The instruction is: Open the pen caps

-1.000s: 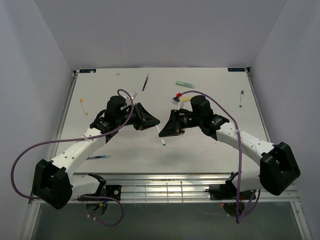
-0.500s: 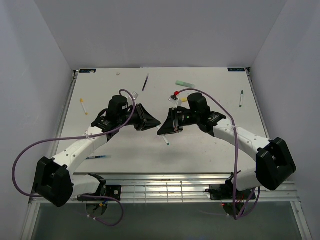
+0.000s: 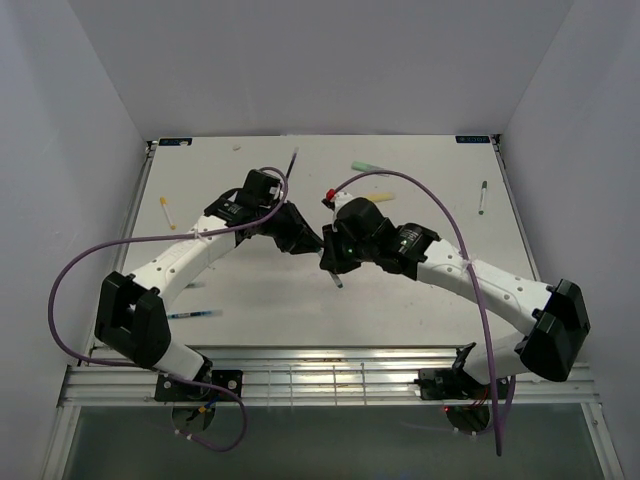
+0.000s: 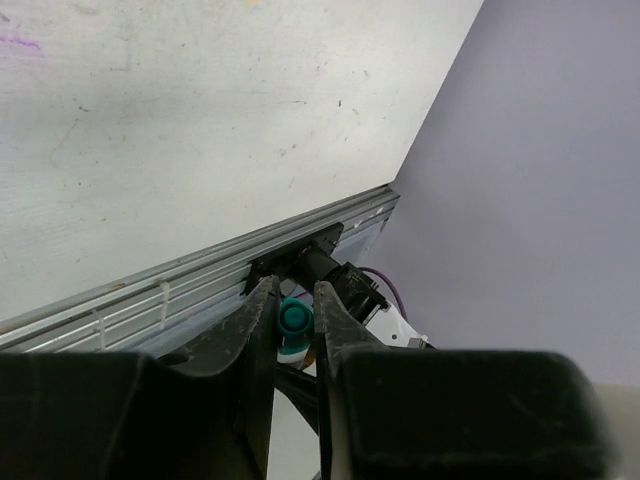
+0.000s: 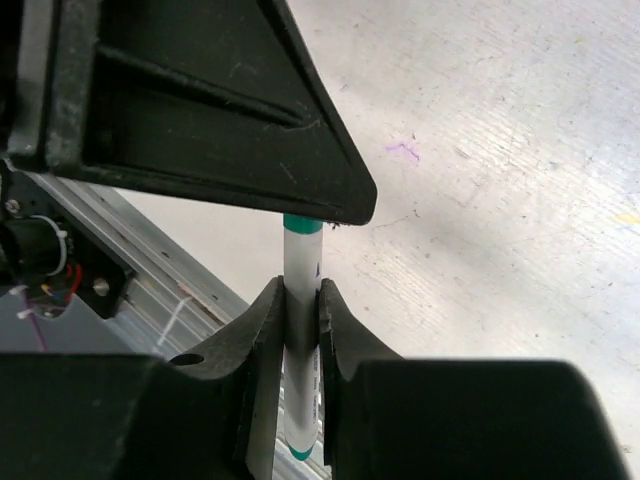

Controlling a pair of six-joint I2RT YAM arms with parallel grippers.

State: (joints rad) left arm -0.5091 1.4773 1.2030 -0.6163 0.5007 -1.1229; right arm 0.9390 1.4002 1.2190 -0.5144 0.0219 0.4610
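Midair, teal cap point(image 4: 293, 318) pinched, pen point(image 5: 300, 258) marking illegible

Top view: high behind arm bases point(image 3: 205, 383), facing down over table point(image 3: 280, 300). Wrist views close (sharing teal-tipped pen point(image 5: 301, 262)).

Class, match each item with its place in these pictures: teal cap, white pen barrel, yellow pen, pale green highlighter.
Items: 1 teal cap; 2 white pen barrel; 3 yellow pen; 4 pale green highlighter.
Places: A far side of the table; B held by the right end effector; C left side of the table; D held by the left end effector.
Pairs: 1-D; 2-B; 3-C; 4-A.
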